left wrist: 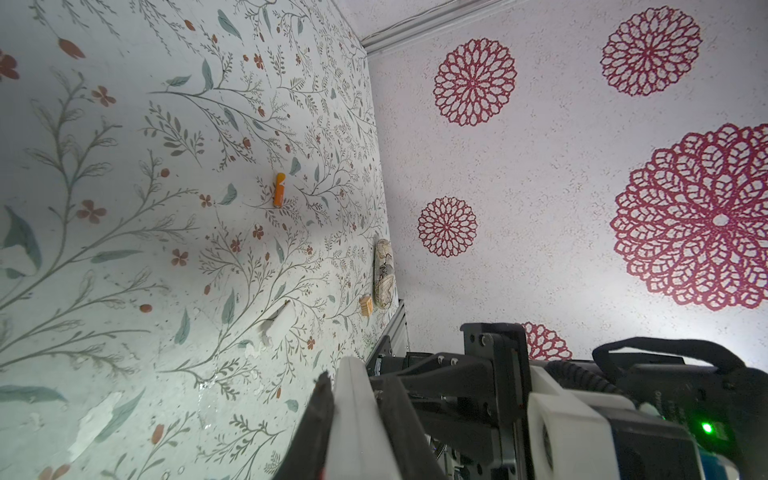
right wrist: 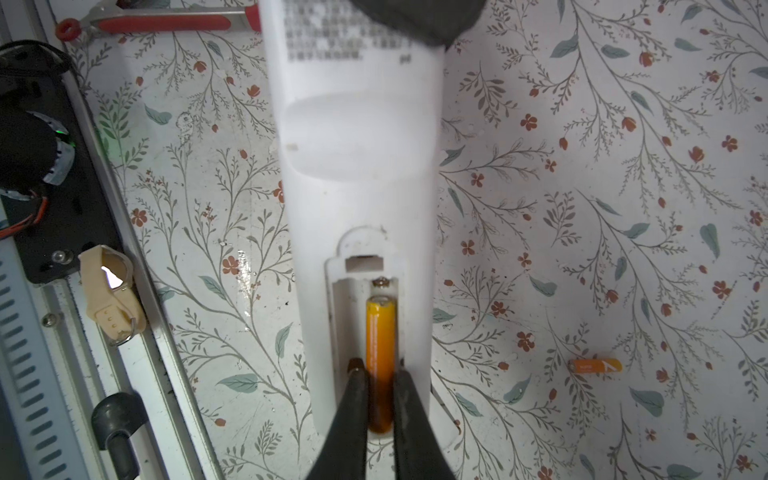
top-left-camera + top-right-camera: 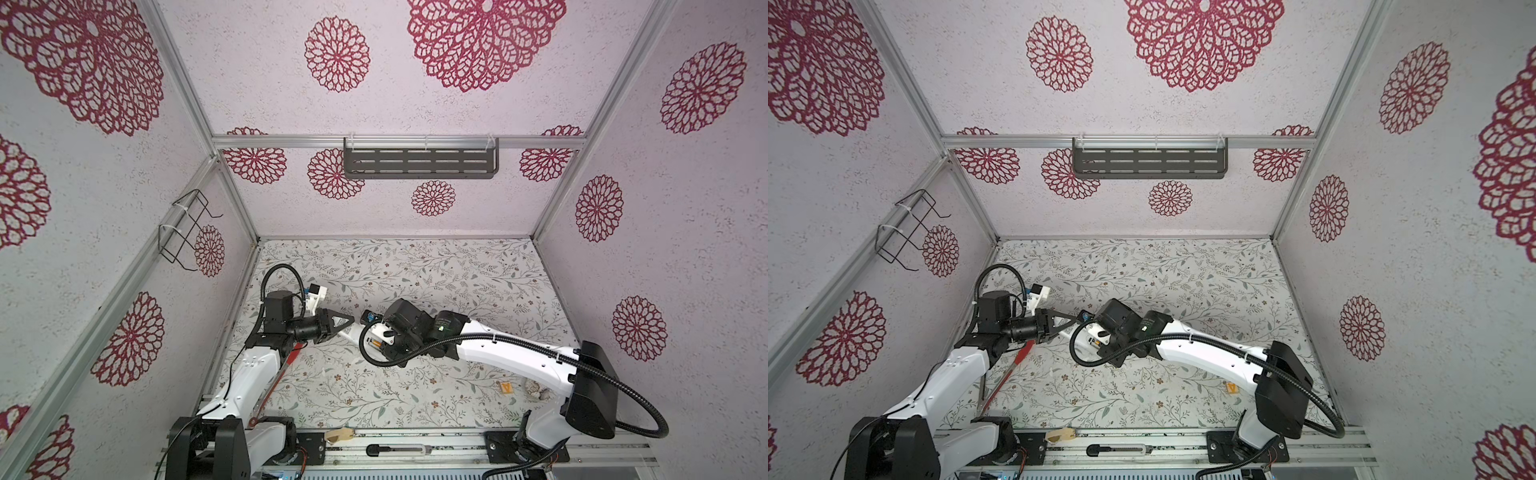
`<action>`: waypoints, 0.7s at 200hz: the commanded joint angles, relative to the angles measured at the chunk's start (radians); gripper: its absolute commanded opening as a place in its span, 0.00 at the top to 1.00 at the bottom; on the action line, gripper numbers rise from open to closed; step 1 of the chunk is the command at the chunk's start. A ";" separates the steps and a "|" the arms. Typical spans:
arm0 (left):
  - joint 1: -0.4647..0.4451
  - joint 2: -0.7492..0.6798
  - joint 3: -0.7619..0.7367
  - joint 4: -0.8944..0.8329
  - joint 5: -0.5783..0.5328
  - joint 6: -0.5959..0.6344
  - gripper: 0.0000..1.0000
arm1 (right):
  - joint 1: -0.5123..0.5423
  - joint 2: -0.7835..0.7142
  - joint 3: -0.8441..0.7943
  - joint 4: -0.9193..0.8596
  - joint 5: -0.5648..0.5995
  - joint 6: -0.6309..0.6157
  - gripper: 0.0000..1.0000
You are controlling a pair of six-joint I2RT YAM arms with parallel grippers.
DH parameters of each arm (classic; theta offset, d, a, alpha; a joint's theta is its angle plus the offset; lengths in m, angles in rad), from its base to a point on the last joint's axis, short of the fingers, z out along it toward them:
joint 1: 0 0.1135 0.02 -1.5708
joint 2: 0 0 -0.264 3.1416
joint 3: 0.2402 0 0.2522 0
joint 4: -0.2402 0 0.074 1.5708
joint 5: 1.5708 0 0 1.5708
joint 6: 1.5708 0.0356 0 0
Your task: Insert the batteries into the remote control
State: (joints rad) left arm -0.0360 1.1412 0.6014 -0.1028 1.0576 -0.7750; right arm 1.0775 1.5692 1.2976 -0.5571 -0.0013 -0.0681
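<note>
The remote control (image 2: 357,166) is a long white bar, back side up, with its battery compartment uncovered. My left gripper (image 1: 355,386) is shut on one end of it and holds it above the table; in both top views that gripper (image 3: 347,322) points right toward the middle. My right gripper (image 2: 379,370) is closing on an orange battery (image 2: 380,332) that lies lengthwise in the compartment's right slot, its tip near the spring. The slot beside it shows no battery. A second orange battery (image 2: 596,365) lies loose on the table, also seen from the left wrist (image 1: 279,189).
Red-handled tongs (image 3: 286,365) lie by the left arm. A small white piece (image 1: 276,324) lies on the floral table. An orange square tag (image 3: 505,387) and a patterned stone (image 3: 536,388) sit under the right arm. A beige strap (image 3: 338,435) and a black-handled tool (image 3: 395,449) rest on the front rail.
</note>
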 commanded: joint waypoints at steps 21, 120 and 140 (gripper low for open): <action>-0.025 -0.035 0.020 0.049 0.054 -0.021 1.00 | -0.022 -0.011 -0.033 0.011 0.029 -0.025 0.87; -0.074 -0.060 -0.018 0.204 0.101 -0.131 1.00 | -0.052 -0.034 -0.123 0.145 -0.003 -0.108 0.90; -0.079 -0.058 -0.022 0.216 0.106 -0.140 1.00 | -0.060 -0.041 -0.147 0.181 -0.013 -0.120 0.90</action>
State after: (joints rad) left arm -0.0849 1.1221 0.5728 0.0135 0.9932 -0.8242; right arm 1.0389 1.5288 1.1915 -0.4149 -0.0158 -0.1551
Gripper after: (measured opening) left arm 0.211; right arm 0.105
